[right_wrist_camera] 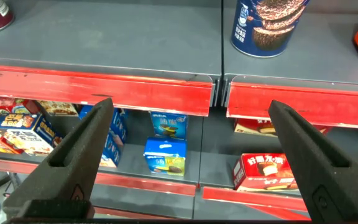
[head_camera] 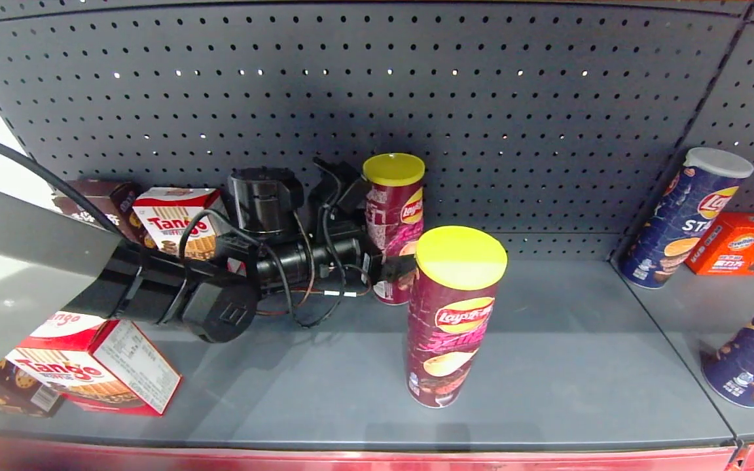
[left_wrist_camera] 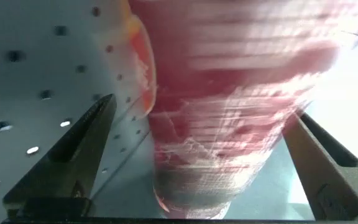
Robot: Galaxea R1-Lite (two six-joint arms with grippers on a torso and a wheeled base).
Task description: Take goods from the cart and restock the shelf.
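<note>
Two maroon chip cans with yellow lids stand upright on the grey shelf (head_camera: 580,366). The rear can (head_camera: 393,209) is near the pegboard, and the front can (head_camera: 454,314) stands just right of it, closer to the shelf edge. My left gripper (head_camera: 390,267) reaches in from the left and sits around the lower part of the rear can. In the left wrist view this can (left_wrist_camera: 229,124) lies between the spread fingers of the left gripper (left_wrist_camera: 201,109), with a gap showing on one side, so it is open. My right gripper (right_wrist_camera: 191,104) is open and holds nothing, facing the shelf's red front edge (right_wrist_camera: 104,84).
Wafer boxes (head_camera: 180,222) (head_camera: 95,373) and a brown box (head_camera: 105,199) sit at the shelf's left. Two blue cans (head_camera: 684,219) (head_camera: 753,356) and an orange box (head_camera: 740,242) fill the right bay. The pegboard (head_camera: 482,98) closes the back. Lower shelves hold small boxes (right_wrist_camera: 166,155).
</note>
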